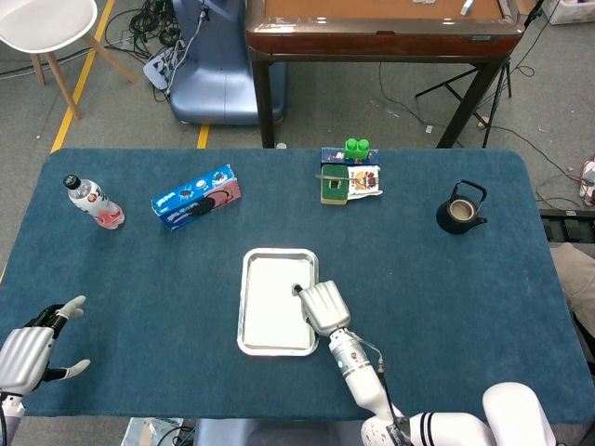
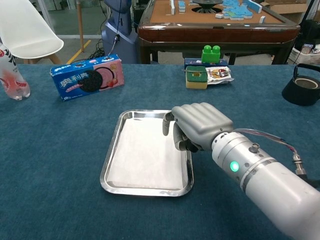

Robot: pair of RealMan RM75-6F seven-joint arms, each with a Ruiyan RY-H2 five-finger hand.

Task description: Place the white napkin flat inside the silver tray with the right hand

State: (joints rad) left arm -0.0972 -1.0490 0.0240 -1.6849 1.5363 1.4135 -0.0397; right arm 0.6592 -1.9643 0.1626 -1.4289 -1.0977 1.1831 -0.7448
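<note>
Left hand [image 1: 26,355]: at the near left corner of the desk [image 1: 446,297], seen in the head view only. Fingers apart, thumb out to the side, nothing held.

Far left of desk: clear water bottle [image 1: 93,202] with a pink label, standing upright. Just right of it, a blue cookie box [image 2: 88,77], lying at a slight angle.

Centre: silver tray [image 2: 113,140], rectangular with rounded corners, long side running away from the robot. White napkin [image 2: 142,155] lies flat inside it and covers nearly the whole tray floor, with the rim showing all round; no obvious folds or raised corners in either view.

Right hand [image 2: 199,125]: over the tray's right rim, about halfway along. Fingers [image 2: 168,123] curled downward, one tip pointing down at the napkin's right edge. Cannot tell whether that tip touches the napkin. No cloth visibly pinched; the hand appears to hold nothing.

Back centre: green toy block [image 2: 212,53] on a dark flat box, a yellow-green sponge [image 2: 196,77] and a small printed packet [image 2: 219,73] clustered together.

Far right: black teapot [image 1: 461,209] with a raised handle, upright, well apart from the tray.
</note>
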